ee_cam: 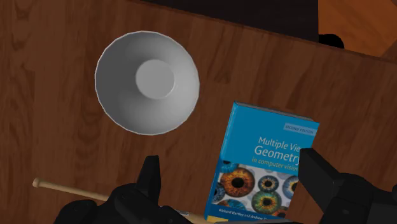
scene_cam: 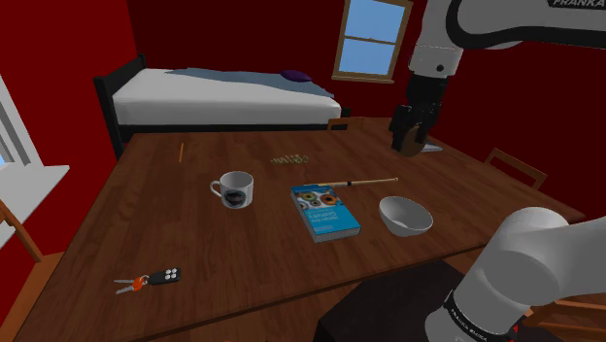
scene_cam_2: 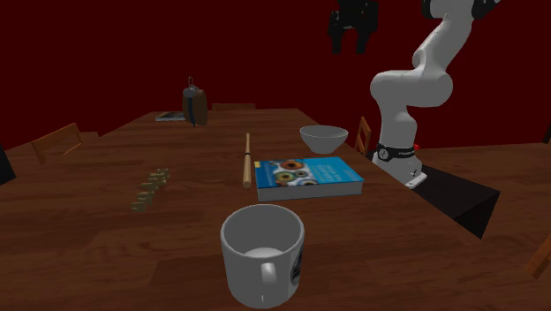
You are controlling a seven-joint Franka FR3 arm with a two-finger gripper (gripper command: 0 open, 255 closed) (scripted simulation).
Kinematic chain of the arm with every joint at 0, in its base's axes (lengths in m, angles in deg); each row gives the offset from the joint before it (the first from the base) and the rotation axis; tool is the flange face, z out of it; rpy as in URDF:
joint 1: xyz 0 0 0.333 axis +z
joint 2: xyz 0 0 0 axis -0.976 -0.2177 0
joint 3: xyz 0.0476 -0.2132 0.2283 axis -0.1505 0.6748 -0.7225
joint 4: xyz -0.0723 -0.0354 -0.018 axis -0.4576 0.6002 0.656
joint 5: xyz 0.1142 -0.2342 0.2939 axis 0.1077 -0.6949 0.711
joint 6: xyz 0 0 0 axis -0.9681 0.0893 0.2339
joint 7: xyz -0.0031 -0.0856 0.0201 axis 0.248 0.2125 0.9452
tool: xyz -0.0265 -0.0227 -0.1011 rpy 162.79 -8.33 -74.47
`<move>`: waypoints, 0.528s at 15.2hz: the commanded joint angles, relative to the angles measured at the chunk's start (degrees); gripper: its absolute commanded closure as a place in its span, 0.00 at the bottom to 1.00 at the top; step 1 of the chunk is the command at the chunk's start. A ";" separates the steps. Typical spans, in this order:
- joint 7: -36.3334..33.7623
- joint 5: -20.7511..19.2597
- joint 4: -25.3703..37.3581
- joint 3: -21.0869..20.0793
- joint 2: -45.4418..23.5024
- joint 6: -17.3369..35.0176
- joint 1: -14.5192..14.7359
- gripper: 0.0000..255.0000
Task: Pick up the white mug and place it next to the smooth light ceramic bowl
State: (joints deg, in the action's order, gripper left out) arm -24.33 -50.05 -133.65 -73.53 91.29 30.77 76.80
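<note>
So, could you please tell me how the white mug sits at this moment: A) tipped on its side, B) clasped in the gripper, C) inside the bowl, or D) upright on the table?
D: the mug stands upright on the table with its opening up, while the open gripper hangs high above, well apart from it.

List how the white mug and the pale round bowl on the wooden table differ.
The white mug has a handle, straight walls and a dark print; the pale round bowl flares wide, plain and handleless. The mug stands on the shoulder view's left of the blue book, the bowl on its right. Both sit upright and empty.
</note>
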 commanded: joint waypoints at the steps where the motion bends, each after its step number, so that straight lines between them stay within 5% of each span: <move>1: 0.00 0.00 0.00 0.00 0.00 0.00 0.00 0.00; 8: -4.49 2.89 1.49 -3.82 -12.14 11.05 0.99 0.00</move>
State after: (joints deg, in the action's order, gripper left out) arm -28.26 -47.50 -131.99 -76.87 80.77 39.92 77.66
